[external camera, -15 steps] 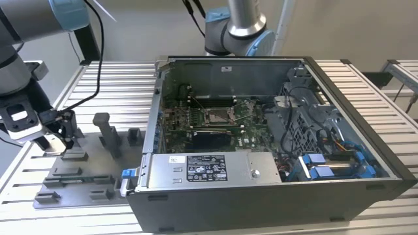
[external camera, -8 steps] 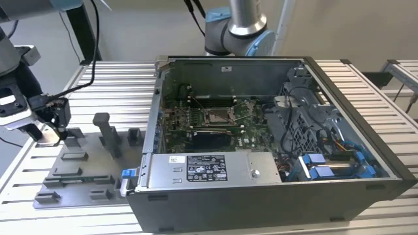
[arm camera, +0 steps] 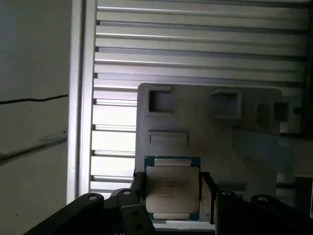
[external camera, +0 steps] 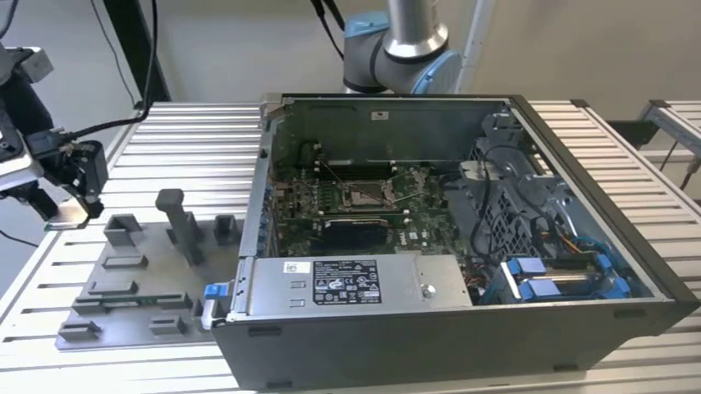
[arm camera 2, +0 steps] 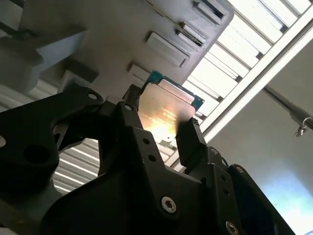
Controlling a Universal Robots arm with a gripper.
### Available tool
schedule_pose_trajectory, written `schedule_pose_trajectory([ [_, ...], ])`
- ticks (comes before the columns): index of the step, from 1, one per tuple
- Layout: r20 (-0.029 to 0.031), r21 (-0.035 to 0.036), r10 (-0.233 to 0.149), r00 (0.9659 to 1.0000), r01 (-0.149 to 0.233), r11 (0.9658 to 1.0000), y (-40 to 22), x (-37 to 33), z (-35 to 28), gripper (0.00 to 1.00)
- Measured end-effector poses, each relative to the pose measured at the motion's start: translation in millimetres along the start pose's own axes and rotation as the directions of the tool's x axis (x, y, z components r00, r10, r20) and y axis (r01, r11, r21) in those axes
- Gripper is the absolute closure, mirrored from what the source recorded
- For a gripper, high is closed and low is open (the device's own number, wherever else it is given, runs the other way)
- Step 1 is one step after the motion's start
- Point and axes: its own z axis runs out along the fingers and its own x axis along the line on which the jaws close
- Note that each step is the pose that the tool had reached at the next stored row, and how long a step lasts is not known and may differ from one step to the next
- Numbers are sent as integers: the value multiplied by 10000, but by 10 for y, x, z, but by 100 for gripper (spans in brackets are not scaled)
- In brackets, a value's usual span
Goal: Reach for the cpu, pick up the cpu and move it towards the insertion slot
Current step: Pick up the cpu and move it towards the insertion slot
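Above slot: open from the top.
Between gripper and slot: case wall, upright.
Near gripper: tall post on fixture plate.
Slot's flank, exterior view's right: cables.

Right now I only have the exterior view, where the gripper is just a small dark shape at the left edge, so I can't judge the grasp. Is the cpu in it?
Observer: Yes. In the first wrist view the cpu sits between the fingers, one on each of two opposite edges.
Operator: Which face is toward that camera?
Observer: The silvery metal lid, with a green border around it.
Operator: What lies behind it?
Observer: The grey fixture plate, with the slatted table beyond.
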Motion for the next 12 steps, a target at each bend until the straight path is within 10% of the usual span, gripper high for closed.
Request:
schedule_pose_trajectory([
  [12,0,1,0,10000,0,10000,19,-8,-502,100],
])
